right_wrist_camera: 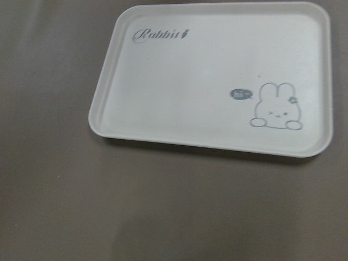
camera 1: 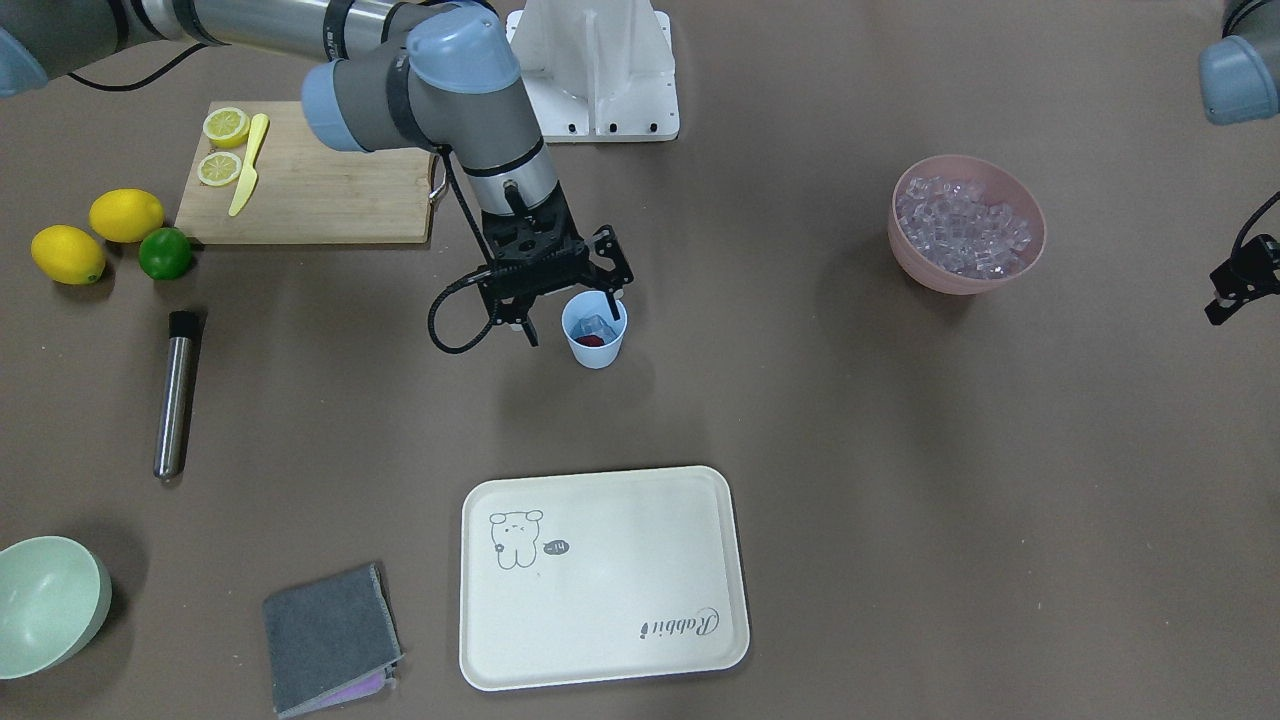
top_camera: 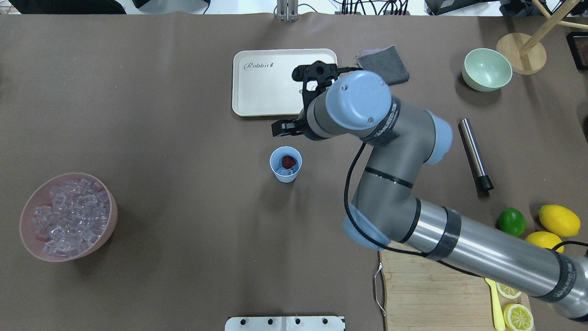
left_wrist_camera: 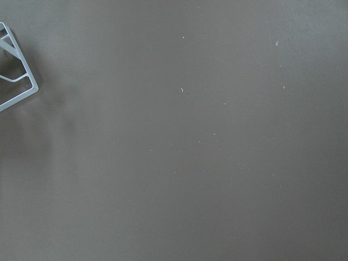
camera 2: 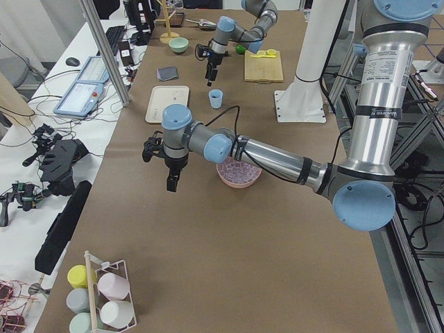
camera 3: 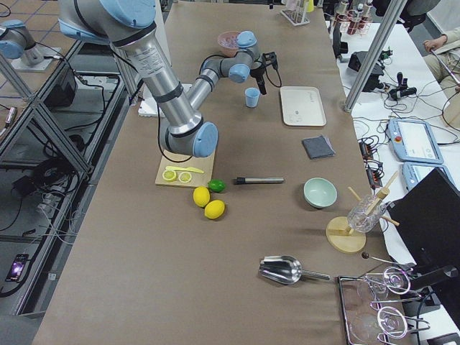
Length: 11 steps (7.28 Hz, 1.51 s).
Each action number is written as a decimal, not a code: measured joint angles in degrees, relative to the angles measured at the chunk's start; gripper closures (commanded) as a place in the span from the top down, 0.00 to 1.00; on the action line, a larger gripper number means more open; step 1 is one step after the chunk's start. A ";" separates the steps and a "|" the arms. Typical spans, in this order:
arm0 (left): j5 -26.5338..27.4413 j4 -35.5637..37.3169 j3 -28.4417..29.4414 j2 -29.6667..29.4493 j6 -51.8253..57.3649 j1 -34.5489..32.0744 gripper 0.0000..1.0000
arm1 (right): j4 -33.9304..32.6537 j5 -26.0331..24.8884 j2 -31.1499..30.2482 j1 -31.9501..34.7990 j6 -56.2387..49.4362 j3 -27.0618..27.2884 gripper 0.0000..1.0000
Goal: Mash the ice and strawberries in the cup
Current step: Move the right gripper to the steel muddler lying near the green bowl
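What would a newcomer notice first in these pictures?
The grey right arm reaches to the middle of the brown table, its open right gripper close by a small light blue plastic cup holding a red strawberry and ice. Toward the robot's left stands a pink bowl full of clear ice cubes.

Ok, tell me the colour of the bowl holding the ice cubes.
The bowl is pink, clearest in the front-facing view.
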 measured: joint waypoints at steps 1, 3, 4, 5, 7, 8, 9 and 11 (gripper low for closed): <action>0.04 -0.10 -0.05 -0.09 0.00 0.01 0.98 | -4.17 5.18 -0.33 4.58 -1.96 1.02 1.00; 0.24 -0.24 -0.32 -0.15 0.02 0.03 0.98 | -8.51 15.89 -3.97 14.30 -9.33 1.53 1.00; 0.47 -0.31 -0.57 -0.10 0.06 0.04 0.98 | -9.10 19.95 -7.40 18.89 -12.96 1.34 1.00; 0.65 -0.33 -0.88 -0.08 0.08 0.04 0.98 | -9.31 22.30 -10.54 22.30 -16.00 0.72 1.00; 0.80 -0.51 -1.39 -0.17 0.09 0.15 0.98 | -8.80 23.49 -14.98 25.36 -20.09 -3.38 1.00; 0.81 -0.91 -1.45 -0.22 0.09 0.25 0.98 | -8.18 23.32 -16.27 25.68 -20.93 -6.05 1.00; 0.82 -1.39 -1.42 -0.43 0.09 0.35 0.98 | -5.81 22.91 -17.82 25.80 -21.61 -8.86 1.00; 0.82 -1.75 -1.37 -0.94 0.09 0.51 0.98 | 3.24 22.40 -20.96 25.84 -21.68 -14.52 1.00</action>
